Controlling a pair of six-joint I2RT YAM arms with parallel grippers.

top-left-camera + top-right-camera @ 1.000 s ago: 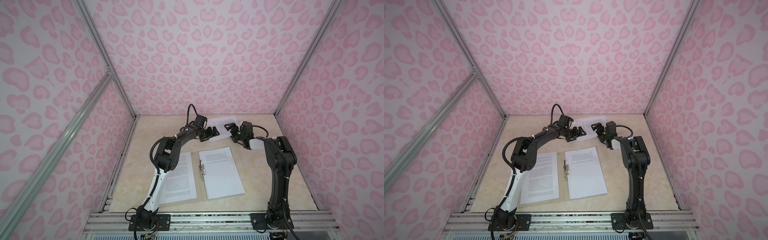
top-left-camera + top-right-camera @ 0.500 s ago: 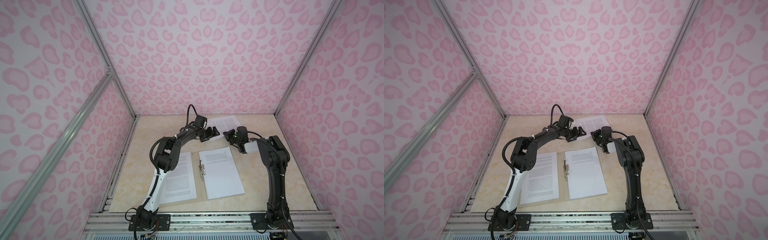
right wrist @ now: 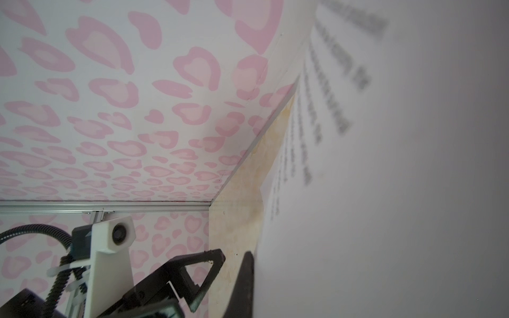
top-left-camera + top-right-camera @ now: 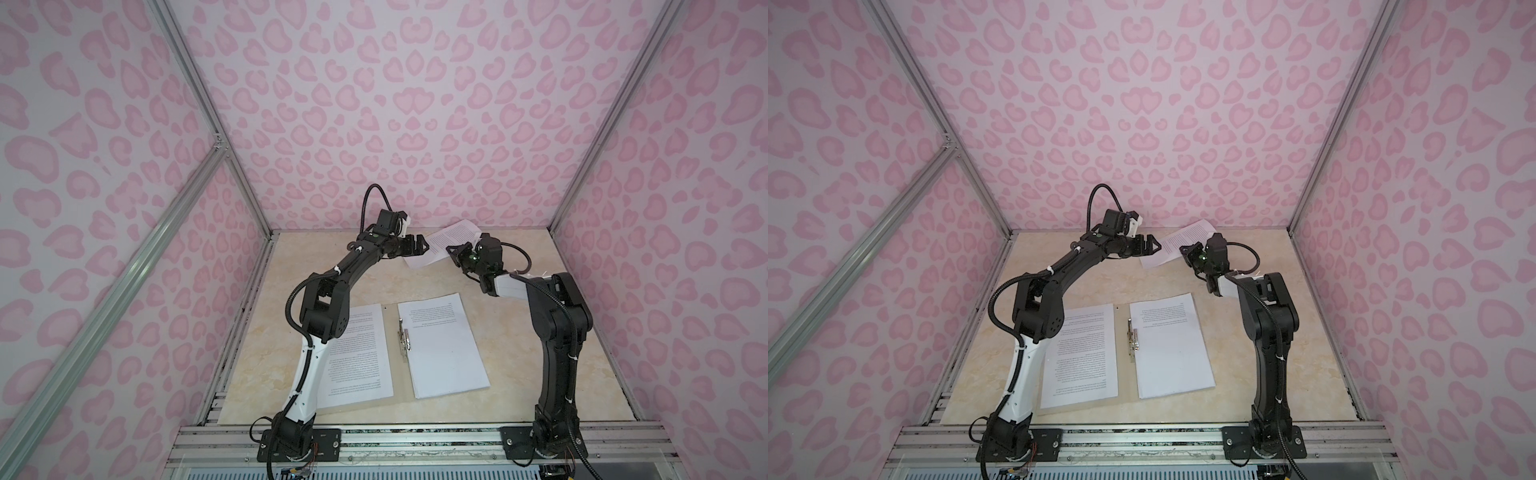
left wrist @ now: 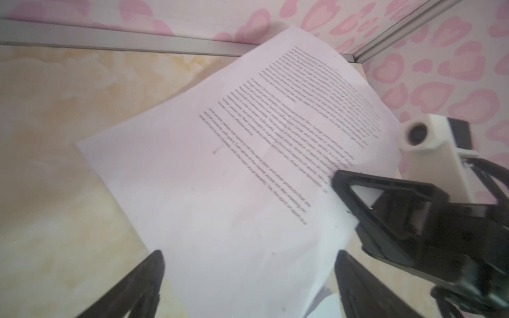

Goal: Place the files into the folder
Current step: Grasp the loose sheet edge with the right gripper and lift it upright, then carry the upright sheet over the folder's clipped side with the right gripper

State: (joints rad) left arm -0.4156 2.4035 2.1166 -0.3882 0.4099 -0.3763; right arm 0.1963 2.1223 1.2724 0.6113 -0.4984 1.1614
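The folder point(image 4: 401, 384) point(image 4: 1128, 384) lies open near the front in both top views, its metal clip point(image 4: 405, 340) along the spine. A printed sheet point(image 4: 357, 357) covers its left half and a stack of files point(image 4: 440, 345) its right half. At the back, another printed sheet point(image 4: 451, 241) point(image 4: 1183, 243) point(image 5: 248, 165) point(image 3: 385, 192) hangs tilted off the table. My right gripper point(image 4: 455, 251) point(image 4: 1185, 251) point(image 3: 252, 256) is shut on that sheet's edge. My left gripper point(image 4: 422, 245) point(image 4: 1154, 245) point(image 5: 249, 254) stands open at the sheet's near-left corner, with the paper between its spread fingers.
The back wall point(image 4: 374, 166) rises just behind the raised sheet, whose far corner reaches up against it. Both arms lean in over the back of the table. An aluminium rail point(image 4: 415, 440) runs along the front edge.
My right gripper shut on the back sheet's edge and lifted it off the table. The left gripper stayed open and rose.
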